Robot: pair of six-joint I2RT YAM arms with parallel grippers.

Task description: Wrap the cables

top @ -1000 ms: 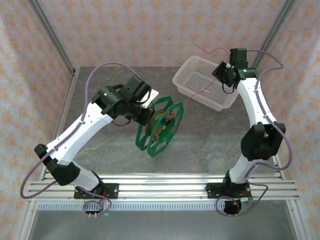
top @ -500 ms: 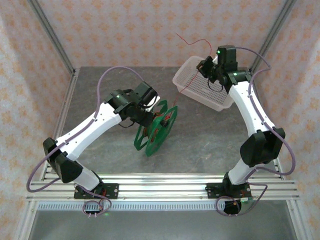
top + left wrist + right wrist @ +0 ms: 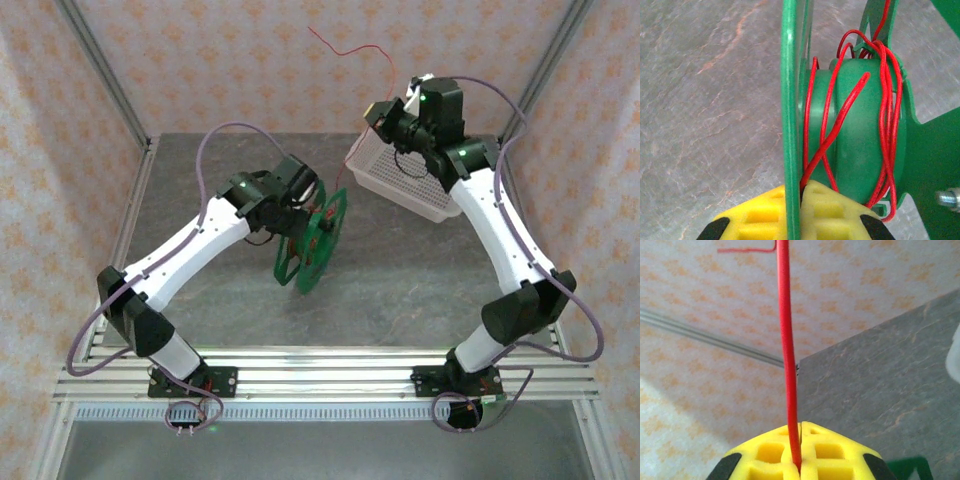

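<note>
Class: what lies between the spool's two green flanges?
The spool's green hub, loosely wrapped with red cable, seen in the left wrist view.

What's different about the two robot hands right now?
The left fingers clamp the rim of the green spool; the right fingers pinch a strand of red wire. The left fingers are well above the table, but lower than the right; the right fingers are raised near the white basket. Both are yellow and shut.

This is looking like a robotics lab cell: a white left arm (image 3: 190, 250) and right arm (image 3: 505, 235) are sitting bolted to aluminium rails (image 3: 330, 375) edging a grey marbled table (image 3: 420, 270), while patterned panels (image 3: 220, 60) on metal posts (image 3: 102, 70) are enclosing it.
</note>
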